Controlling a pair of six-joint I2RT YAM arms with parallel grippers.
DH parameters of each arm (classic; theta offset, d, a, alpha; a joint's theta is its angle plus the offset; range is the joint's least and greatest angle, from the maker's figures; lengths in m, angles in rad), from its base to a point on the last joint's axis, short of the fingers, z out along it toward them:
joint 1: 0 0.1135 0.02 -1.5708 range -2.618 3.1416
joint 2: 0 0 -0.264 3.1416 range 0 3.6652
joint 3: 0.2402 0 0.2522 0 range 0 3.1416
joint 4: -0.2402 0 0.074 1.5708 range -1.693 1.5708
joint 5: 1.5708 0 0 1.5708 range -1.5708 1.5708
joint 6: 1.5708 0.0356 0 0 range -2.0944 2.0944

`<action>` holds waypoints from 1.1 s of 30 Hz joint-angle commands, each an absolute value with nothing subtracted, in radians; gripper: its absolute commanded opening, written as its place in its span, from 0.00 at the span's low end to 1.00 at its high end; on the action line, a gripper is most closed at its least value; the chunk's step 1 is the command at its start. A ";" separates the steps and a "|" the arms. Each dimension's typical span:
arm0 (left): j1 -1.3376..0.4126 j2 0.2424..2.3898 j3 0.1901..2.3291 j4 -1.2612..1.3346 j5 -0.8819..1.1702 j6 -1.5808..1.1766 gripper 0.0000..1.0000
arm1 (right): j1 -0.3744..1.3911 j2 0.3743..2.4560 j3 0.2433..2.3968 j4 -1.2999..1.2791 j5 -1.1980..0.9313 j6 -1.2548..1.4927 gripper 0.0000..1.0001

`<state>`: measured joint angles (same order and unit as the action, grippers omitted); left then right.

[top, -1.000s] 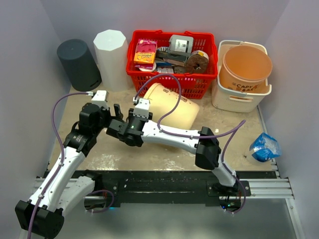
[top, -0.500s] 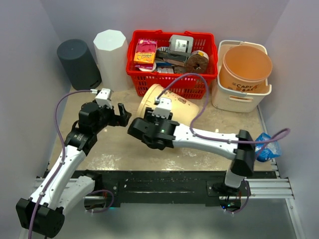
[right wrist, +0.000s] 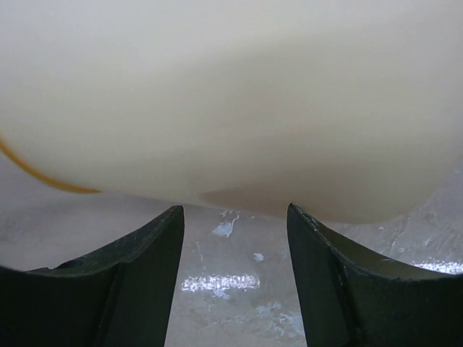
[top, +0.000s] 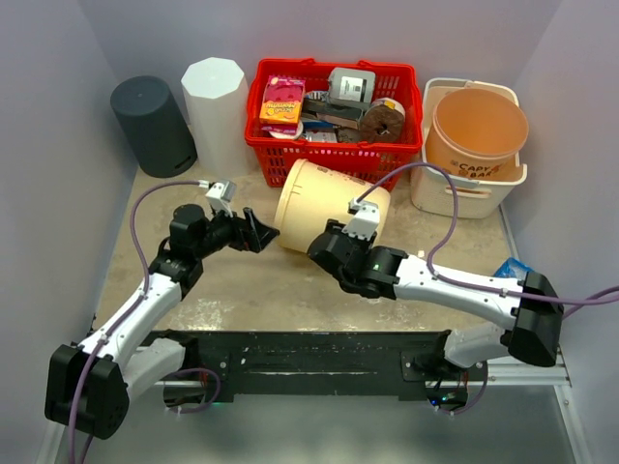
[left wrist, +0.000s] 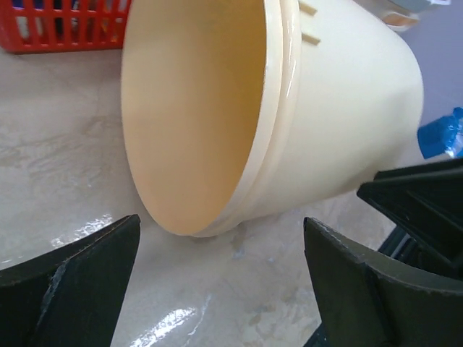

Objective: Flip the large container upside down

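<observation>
**Clearances.** The large container point(top: 329, 208) lies on its side at mid-table point(top: 242, 290), mouth facing left and base pointing right. Its upper rim sits just beside the front wall of the red basket point(top: 397, 159); we cannot tell whether they touch. The white tub point(top: 464, 198) stands near the container's base end. A dark grey cylinder point(top: 153, 126) and a white faceted canister point(top: 215, 101) stand at the back left, well apart from the container. A blue bag point(top: 511, 271) lies at the right edge. Table surface shows to the left of the mouth and along the near side.

**Markings.** The orange bucket point(top: 479, 130) inside the tub reads "CAPY BAR". Print on the basket's packages is too small to read.

**Tools.** The left gripper point(top: 259, 232) is spread wide, pointing at the mouth's lower rim and holding nothing. The right gripper point(top: 329, 246) has its fingers apart below the container's side wall with nothing between them; we cannot tell whether it touches.
</observation>
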<state>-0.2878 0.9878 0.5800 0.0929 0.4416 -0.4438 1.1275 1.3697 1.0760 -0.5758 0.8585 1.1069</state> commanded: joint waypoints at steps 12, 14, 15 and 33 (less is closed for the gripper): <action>-0.373 1.032 0.569 0.316 0.542 -0.492 0.98 | 0.939 1.230 1.032 -0.480 0.821 0.946 0.63; -0.425 1.054 0.577 0.340 0.523 -0.492 0.98 | 0.940 1.250 1.052 -0.445 0.776 0.931 0.64; -0.439 1.078 0.578 0.350 0.517 -0.494 0.98 | 0.940 1.259 1.067 -0.427 0.759 0.924 0.65; -0.614 1.203 0.584 0.518 0.486 -0.545 0.95 | 0.988 1.407 1.264 -0.299 0.641 0.809 0.68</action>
<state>-0.5873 1.1839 0.5476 0.4294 0.4969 -0.5171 0.9558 1.3758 1.1908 -0.3500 0.6594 0.8608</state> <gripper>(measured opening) 0.955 0.671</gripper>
